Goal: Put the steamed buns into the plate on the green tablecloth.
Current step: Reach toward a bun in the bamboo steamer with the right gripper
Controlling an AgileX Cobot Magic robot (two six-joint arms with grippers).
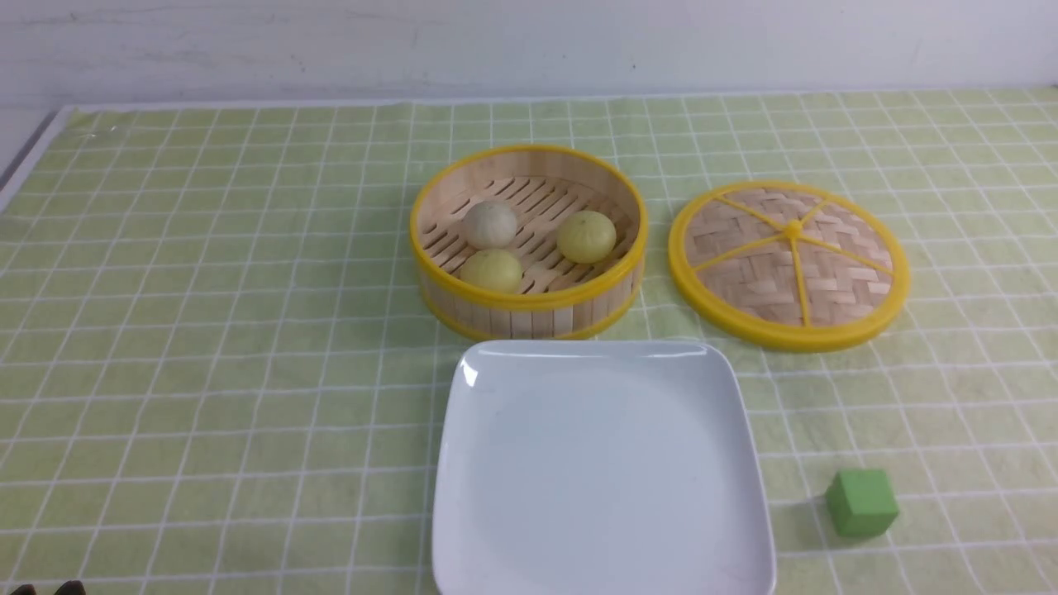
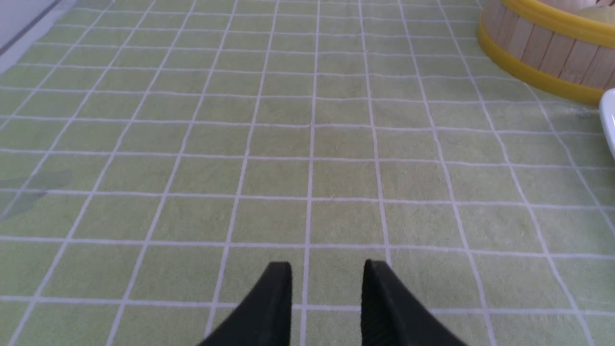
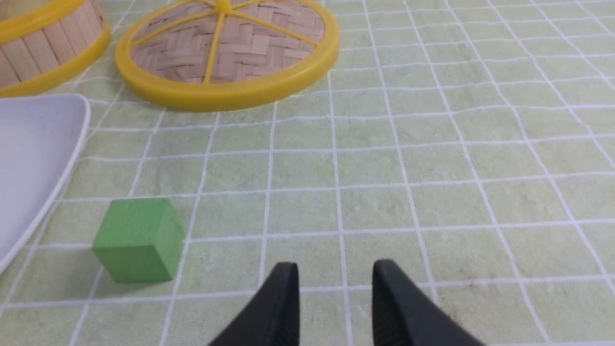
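**Operator:** Where are the steamed buns?

**Spotter:** You have all three in the bamboo steamer basket (image 1: 529,318), which stands just beyond the far edge of the plate (image 1: 595,463). I cannot tell whether basket and plate touch. The pale yellow bun (image 1: 491,270) by the basket's near wall is closest to the plate. The second yellow bun (image 1: 586,236) lies a little farther from the plate, toward its right side. The greyish-white bun (image 1: 489,224) is farthest from it, toward its left side.

**Operator:** And the plate itself?

**Spotter:** You see it flat on the green tablecloth (image 1: 207,330) that covers the table. None of the buns is on it yet. The woven lid (image 1: 788,263) lies flat beyond the plate's far right corner, clear of it. A green cube (image 1: 861,502) sits off the plate's right edge, near the plate but apart from it.

**Operator:** What about my jaws?

**Spotter:** Your left jaws are over open cloth to the left of the plate, and only a sliver of the plate's edge shows in the left wrist view. They stand parted by a moderate gap, with nothing between them. Your right jaws are over the cloth to the right of the plate, out past the cube. They are parted about the same and hold nothing. I cannot tell whether either pair touches the cloth.
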